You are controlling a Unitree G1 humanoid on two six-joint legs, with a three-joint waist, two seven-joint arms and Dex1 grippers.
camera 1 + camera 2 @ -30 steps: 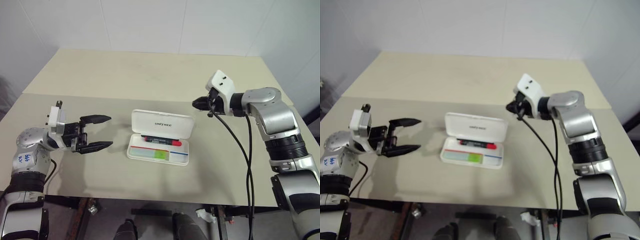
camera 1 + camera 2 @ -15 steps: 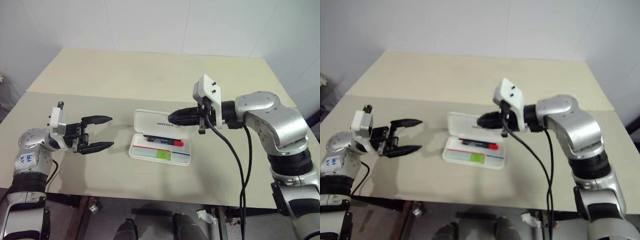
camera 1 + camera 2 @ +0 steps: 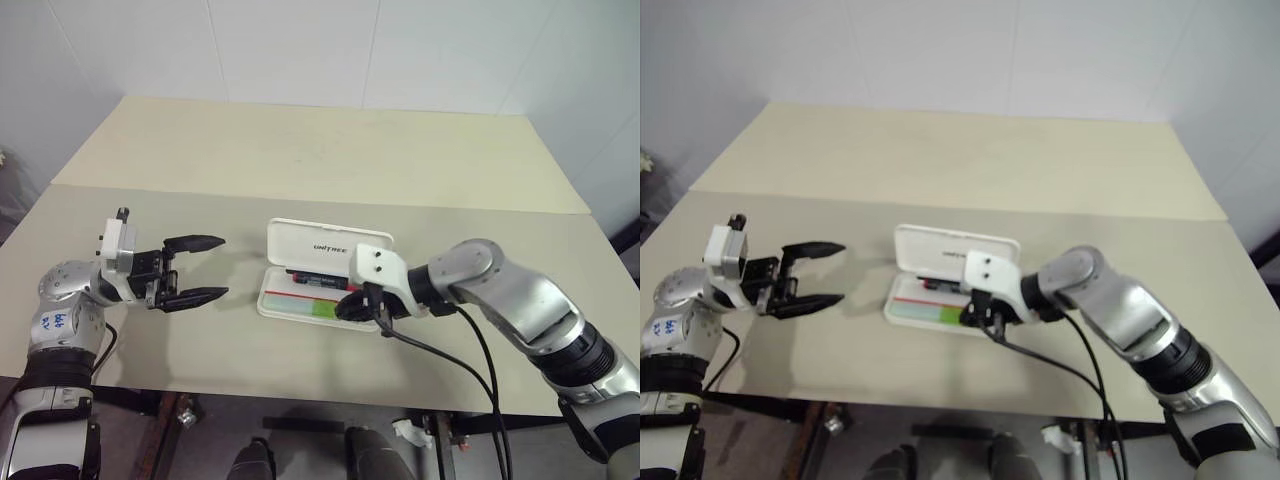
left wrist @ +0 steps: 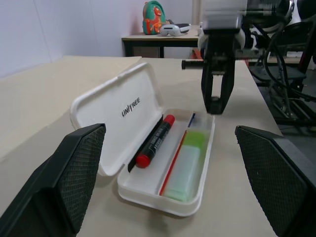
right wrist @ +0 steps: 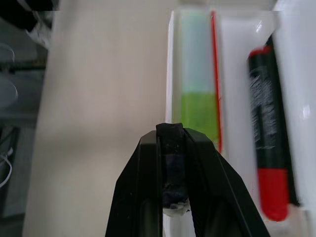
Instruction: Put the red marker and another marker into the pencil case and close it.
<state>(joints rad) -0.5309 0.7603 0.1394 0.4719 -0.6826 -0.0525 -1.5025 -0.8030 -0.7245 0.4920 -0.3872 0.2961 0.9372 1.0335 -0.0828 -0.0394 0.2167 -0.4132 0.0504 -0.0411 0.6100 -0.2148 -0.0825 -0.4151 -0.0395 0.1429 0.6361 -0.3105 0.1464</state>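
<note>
The white pencil case (image 3: 328, 248) lies open in the middle of the table, its lid leaning back. In its tray the red marker (image 3: 318, 282) lies along the hinge side and a flat pale-blue and green piece (image 3: 322, 308) along the front side. My right gripper (image 3: 350, 308) is shut on a small dark thing, pointing down and to the left. Its tip (image 5: 170, 131) hovers at the tray's front rim, beside the flat piece (image 5: 200, 108). My left gripper (image 3: 222, 266) is open, level, a hand's width left of the case.
The beige table (image 3: 300, 160) is made of two tops with a seam across the back. A black cable (image 3: 440, 345) trails from my right wrist over the table's front edge. Bare tabletop lies between my left gripper and the case.
My right gripper swung in from behind and right of the case, then down and toward me over the lid to the tray's front rim, tilting downward. The left gripper stayed still.
</note>
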